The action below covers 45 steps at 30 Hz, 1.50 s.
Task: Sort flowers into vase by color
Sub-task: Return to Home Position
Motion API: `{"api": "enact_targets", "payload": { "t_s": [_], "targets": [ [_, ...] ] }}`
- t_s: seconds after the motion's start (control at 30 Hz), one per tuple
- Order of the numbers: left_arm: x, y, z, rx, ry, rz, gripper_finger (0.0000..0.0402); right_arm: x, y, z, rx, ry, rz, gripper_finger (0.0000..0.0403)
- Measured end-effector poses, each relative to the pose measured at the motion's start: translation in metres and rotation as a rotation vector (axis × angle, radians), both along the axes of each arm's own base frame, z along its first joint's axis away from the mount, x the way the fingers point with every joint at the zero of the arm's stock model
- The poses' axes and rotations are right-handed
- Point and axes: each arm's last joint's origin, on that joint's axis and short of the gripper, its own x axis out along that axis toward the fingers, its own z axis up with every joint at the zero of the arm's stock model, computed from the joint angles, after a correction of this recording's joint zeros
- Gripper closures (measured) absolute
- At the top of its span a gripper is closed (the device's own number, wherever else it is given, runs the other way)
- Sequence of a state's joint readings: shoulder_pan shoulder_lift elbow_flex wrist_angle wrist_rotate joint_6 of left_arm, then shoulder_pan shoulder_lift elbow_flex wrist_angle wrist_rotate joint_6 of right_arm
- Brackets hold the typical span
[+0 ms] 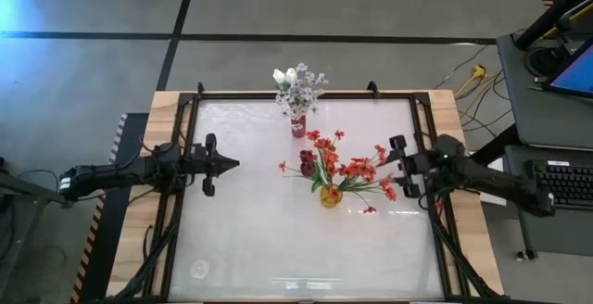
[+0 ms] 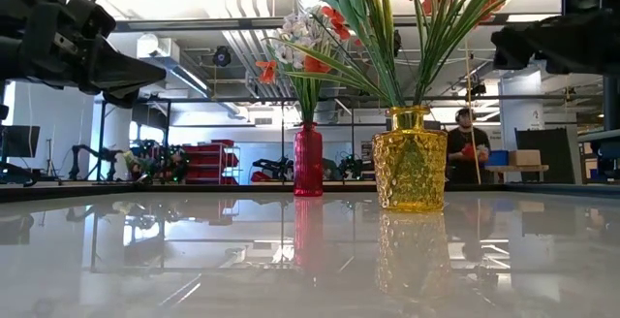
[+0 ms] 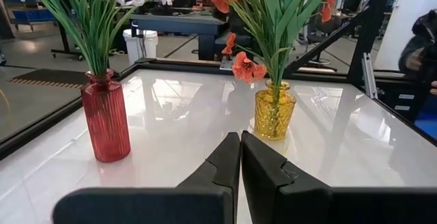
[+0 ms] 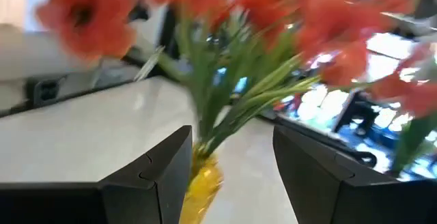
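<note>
A red vase (image 1: 297, 126) stands near the table's far edge and holds white flowers (image 1: 298, 86) on green stems. A yellow vase (image 1: 331, 196) stands right of the table's middle. It holds red-orange flowers (image 1: 357, 168) and a dark red tulip (image 1: 307, 162), fanned out wide. My left gripper (image 1: 232, 164) is shut and level at the table's left side, pointing at the vases, with nothing in it. My right gripper (image 1: 394, 167) stands open and level at the right side, just beside the red-orange blooms. In its wrist view the yellow vase (image 4: 201, 183) shows beyond its gap.
A black frame (image 1: 306, 95) runs round the white glossy tabletop. The near half of the table (image 1: 306, 258) lies bare. A person (image 2: 468, 143) sits in the room beyond the far edge. A desk with a keyboard (image 1: 570, 179) stands right of the table.
</note>
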<state>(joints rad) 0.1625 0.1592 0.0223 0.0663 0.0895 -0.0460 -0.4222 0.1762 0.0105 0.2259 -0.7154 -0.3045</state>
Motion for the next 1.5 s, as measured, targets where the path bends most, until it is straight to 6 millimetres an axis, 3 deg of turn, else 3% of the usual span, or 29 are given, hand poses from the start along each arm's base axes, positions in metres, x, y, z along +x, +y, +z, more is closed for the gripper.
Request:
{"api": "enact_targets", "payload": {
  "t_s": [0.53, 0.87, 1.5],
  "targets": [
    [0.002, 0.000, -0.003, -0.005, 0.030, 0.000, 0.0402, 0.004, 0.017, -0.006, -0.050, 0.035, 0.354, 0.0204],
    [0.002, 0.000, -0.003, -0.005, 0.031, 0.001, 0.0402, -0.002, 0.019, -0.007, 0.009, 0.066, 0.362, 0.0204],
    [0.002, 0.000, -0.003, -0.006, 0.038, 0.001, 0.0402, -0.010, 0.029, -0.005, -0.124, -0.038, 0.440, 0.0204]
  ]
}}
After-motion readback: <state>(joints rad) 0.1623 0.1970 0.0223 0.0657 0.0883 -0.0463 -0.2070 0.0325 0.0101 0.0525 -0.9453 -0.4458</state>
